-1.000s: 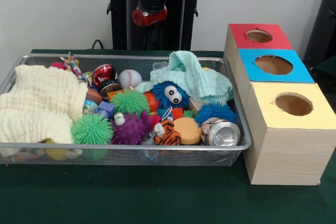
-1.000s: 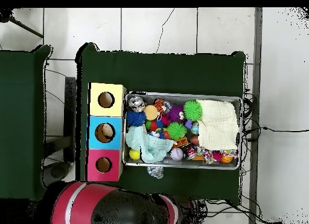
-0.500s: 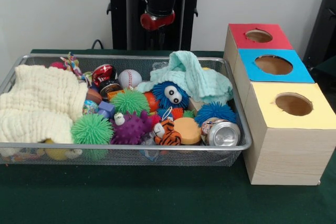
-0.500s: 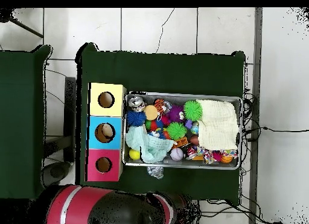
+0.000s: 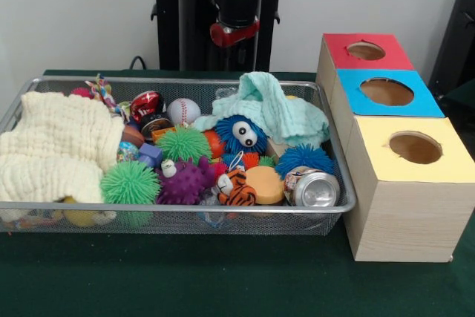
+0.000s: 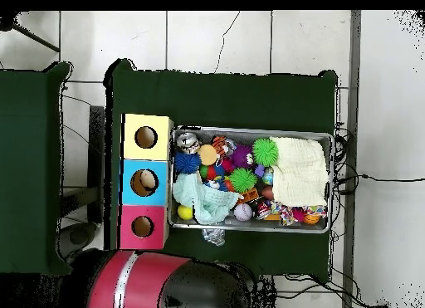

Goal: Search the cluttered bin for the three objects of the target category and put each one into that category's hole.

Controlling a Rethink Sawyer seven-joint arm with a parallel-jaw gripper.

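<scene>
The arm (image 5: 236, 5) hangs behind the wire bin (image 5: 326, 217); I cannot tell its gripper's state. Likely targets, the soft, light spiky balls (image 5: 130, 182), lie at the bin's front among cloths (image 5: 59, 146), a can (image 5: 315, 189) and a baseball (image 5: 182, 110); pinch across the middle. Three-hole box (image 5: 404, 146) sits just beside.

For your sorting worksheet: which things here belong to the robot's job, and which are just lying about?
Job: wire bin, its toys such as the baseball and blue fuzzy ball, and the red, blue and yellow holes.
Lying about: green tablecloth, cables.
</scene>
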